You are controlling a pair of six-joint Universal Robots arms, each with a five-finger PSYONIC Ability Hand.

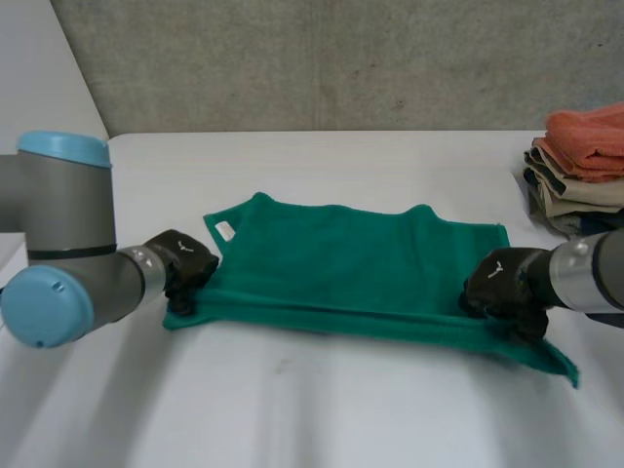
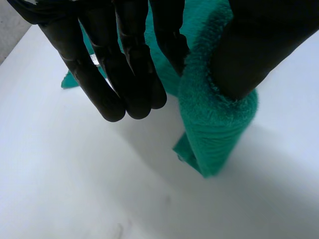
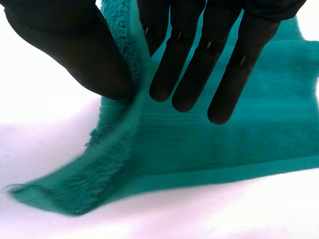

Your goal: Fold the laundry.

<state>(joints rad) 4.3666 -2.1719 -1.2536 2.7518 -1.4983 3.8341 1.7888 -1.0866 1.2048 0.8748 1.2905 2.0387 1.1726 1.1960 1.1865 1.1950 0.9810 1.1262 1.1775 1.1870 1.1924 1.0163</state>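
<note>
A green towel [image 1: 361, 268] lies spread on the white table [image 1: 322, 409], its near edge doubled into a thick band. My left hand [image 1: 183, 263] is at the towel's near left corner. In the left wrist view that corner of the towel [image 2: 214, 129] is pinched between the thumb and the straight fingers of the left hand [image 2: 119, 64] and lifted off the table. My right hand [image 1: 502, 281] is on the near edge close to the right corner. In the right wrist view the towel [image 3: 224, 144] rises between the thumb and fingers of the right hand [image 3: 194, 59], pinched there.
A stack of folded laundry [image 1: 580, 171], orange on top over beige and dark pieces, stands at the table's far right edge. A grey wall runs behind the table. Bare table lies in front of the towel and behind it.
</note>
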